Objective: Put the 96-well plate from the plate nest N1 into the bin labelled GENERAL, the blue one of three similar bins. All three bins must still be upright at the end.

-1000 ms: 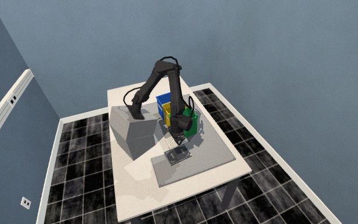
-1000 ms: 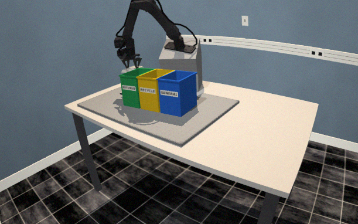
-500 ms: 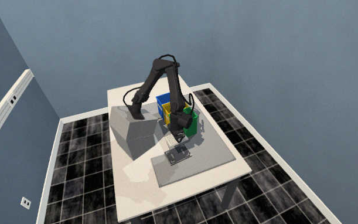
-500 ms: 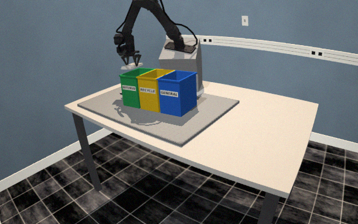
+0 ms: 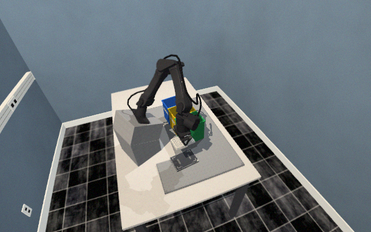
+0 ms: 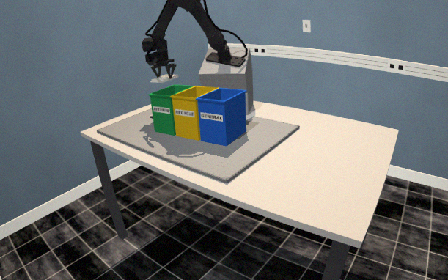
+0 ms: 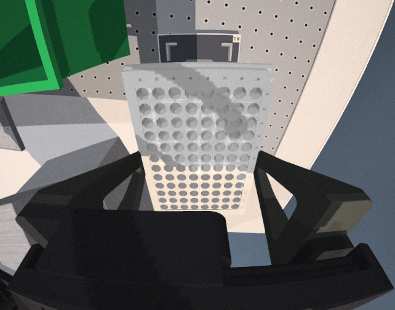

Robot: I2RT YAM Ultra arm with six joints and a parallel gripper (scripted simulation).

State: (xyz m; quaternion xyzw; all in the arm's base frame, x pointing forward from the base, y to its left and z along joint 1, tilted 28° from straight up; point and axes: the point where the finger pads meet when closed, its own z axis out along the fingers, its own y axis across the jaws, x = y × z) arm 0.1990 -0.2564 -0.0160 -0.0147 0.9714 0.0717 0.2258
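Observation:
My gripper (image 7: 199, 156) is shut on the white 96-well plate (image 7: 198, 133) and holds it in the air, above the height of the bin rims. The plate also shows in the top view (image 5: 178, 143) and in the exterior view (image 6: 162, 77), beside the green bin. The dark plate nest N1 (image 5: 184, 161) lies below on the grey mat, with nothing in it; its far edge shows in the wrist view (image 7: 198, 47). The blue bin labelled GENERAL (image 6: 222, 115) stands upright at the end of the row farthest from my gripper (image 6: 163, 71).
The green bin (image 6: 166, 109) and the yellow bin (image 6: 189, 111) stand upright in a row with the blue one on the perforated grey mat (image 5: 201, 161). The green bin's rim (image 7: 40, 46) is close at the plate's left. The arm's grey pedestal (image 5: 135, 136) stands behind.

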